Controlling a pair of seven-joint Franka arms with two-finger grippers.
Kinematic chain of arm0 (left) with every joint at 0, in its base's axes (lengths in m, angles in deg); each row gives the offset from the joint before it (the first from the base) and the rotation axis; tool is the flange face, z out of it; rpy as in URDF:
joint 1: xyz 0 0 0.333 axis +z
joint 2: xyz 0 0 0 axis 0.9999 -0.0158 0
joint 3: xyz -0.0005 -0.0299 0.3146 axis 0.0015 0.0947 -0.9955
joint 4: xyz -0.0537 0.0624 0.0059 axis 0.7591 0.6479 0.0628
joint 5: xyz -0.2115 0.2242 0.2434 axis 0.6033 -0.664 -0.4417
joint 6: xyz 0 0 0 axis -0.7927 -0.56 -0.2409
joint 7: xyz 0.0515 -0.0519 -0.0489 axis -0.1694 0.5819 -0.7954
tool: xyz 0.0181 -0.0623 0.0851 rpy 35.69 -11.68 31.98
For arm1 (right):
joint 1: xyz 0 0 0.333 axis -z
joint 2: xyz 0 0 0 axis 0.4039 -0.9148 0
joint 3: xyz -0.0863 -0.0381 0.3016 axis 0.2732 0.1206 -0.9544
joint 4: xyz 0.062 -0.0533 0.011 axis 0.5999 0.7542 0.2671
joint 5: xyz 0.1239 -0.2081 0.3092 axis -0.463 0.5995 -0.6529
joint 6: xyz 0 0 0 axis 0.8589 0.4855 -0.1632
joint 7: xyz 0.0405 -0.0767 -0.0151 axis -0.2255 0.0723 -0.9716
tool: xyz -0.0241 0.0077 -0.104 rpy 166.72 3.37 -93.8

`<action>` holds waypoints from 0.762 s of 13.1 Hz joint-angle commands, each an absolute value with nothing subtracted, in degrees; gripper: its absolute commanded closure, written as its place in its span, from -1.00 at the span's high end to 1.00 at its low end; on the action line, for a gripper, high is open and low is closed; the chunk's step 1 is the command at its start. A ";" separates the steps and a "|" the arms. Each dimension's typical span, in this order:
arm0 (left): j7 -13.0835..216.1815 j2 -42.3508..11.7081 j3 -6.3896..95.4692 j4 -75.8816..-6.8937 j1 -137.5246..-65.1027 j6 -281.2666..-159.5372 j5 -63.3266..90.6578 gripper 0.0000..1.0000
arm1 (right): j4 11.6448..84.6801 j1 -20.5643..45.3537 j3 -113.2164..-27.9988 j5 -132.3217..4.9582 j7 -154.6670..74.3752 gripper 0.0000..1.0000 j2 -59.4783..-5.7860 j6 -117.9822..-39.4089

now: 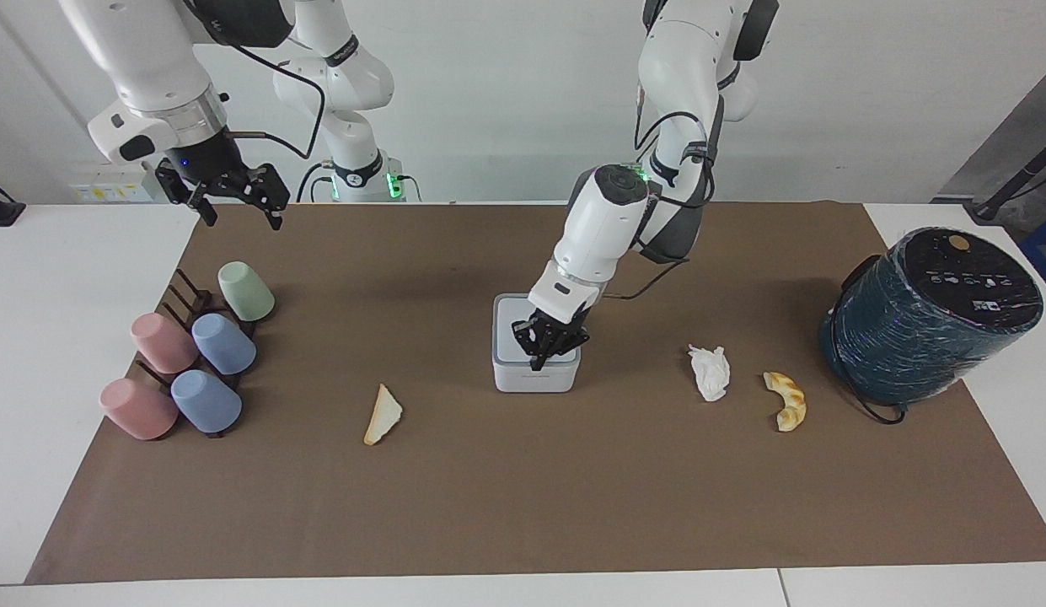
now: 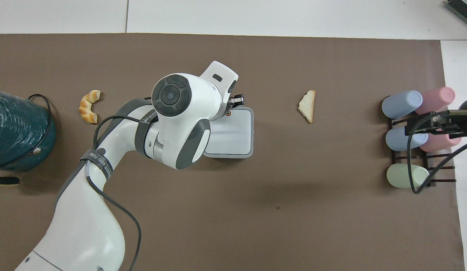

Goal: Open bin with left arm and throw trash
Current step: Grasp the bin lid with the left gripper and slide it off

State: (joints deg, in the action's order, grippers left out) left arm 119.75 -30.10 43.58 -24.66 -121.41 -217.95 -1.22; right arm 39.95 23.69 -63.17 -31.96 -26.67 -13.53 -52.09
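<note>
My left gripper (image 1: 546, 344) is angled down onto the lid of the small white square plastic bin (image 1: 535, 377) mid-mat, forearm tilted steeply, tips at the lid's edge farther from me — can't tell how wide they are. My right gripper (image 1: 233, 196) waits in the air near the pastel cups (image 1: 223, 343), fingers spread.

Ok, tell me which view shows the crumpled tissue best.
The facing view: the crumpled tissue lies in plain sight on the brown mat, between the white bin and the croissant. In the overhead view the left arm hides it entirely.
</note>
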 commanded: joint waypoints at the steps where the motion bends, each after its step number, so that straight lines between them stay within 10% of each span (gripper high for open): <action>1: 120.82 -29.61 42.74 -24.48 -122.58 -214.04 -1.01 -1.00 | 39.60 24.08 -63.49 -31.95 -27.49 1.00 -13.86 -52.94; 10: 120.65 -28.64 42.74 -27.54 -122.41 -215.33 -1.10 -1.00 | 39.60 24.17 -63.50 -31.95 -27.49 1.00 -13.86 -52.94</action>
